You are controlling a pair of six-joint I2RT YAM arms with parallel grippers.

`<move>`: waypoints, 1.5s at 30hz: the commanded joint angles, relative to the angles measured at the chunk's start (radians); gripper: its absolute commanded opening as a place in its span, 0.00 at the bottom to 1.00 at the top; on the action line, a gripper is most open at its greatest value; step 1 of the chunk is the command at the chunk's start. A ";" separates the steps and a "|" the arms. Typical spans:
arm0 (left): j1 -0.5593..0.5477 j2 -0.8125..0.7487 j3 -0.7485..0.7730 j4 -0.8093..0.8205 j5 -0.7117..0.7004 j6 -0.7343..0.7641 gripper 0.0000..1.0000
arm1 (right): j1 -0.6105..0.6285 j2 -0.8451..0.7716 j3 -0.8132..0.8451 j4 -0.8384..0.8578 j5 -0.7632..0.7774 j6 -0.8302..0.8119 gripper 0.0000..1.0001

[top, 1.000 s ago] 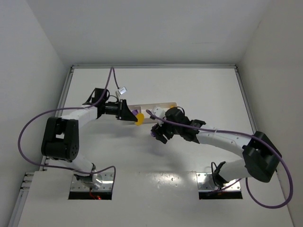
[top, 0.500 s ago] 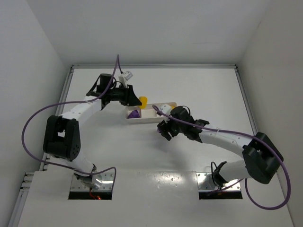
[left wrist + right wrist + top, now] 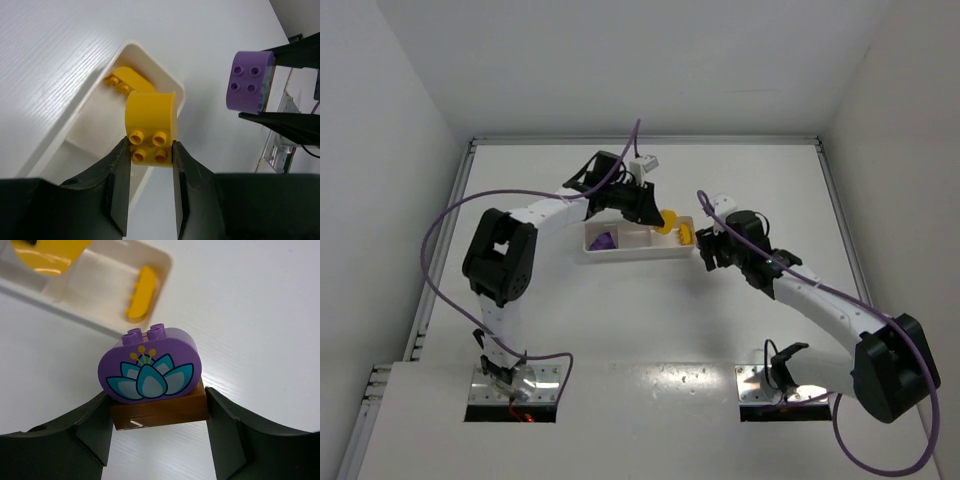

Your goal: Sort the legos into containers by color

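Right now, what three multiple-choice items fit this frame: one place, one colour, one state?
1. Where does the loose yellow brick lie?
A. in the tray's right-end compartment
B. outside the tray
C. in the middle compartment
2. What colour is the brick under the right gripper's purple brick?
A. green
B. brown
C. white
3. The left gripper is
A. open
B. shut on a purple brick
C. shut on a second yellow brick

1 A: it lies inside the end walls. 2 B: a brown brick shows beneath. 3 C: its fingers pinch it.
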 commanded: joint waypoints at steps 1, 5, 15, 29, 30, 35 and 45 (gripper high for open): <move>-0.034 0.039 0.075 0.015 -0.008 -0.013 0.00 | -0.064 -0.055 -0.013 -0.005 0.014 0.017 0.00; -0.069 0.103 0.124 0.006 -0.017 -0.004 0.00 | -0.109 -0.075 -0.024 -0.016 -0.024 0.026 0.00; -0.088 0.155 0.155 -0.016 -0.058 -0.004 0.50 | -0.141 -0.084 -0.024 -0.025 -0.087 0.036 0.00; -0.079 -0.148 -0.010 -0.028 0.251 -0.016 0.72 | -0.074 -0.037 0.048 -0.066 -0.486 -0.119 0.00; -0.079 -0.189 -0.055 -0.028 0.271 -0.016 0.72 | -0.055 -0.025 0.062 -0.066 -0.507 -0.138 0.00; -0.079 -0.273 -0.165 -0.028 0.328 -0.007 0.79 | 0.006 0.044 0.162 -0.117 -0.583 -0.289 0.00; -0.069 -0.316 -0.254 -0.028 0.296 0.012 0.80 | 0.072 0.104 0.249 -0.108 -0.466 -0.334 0.00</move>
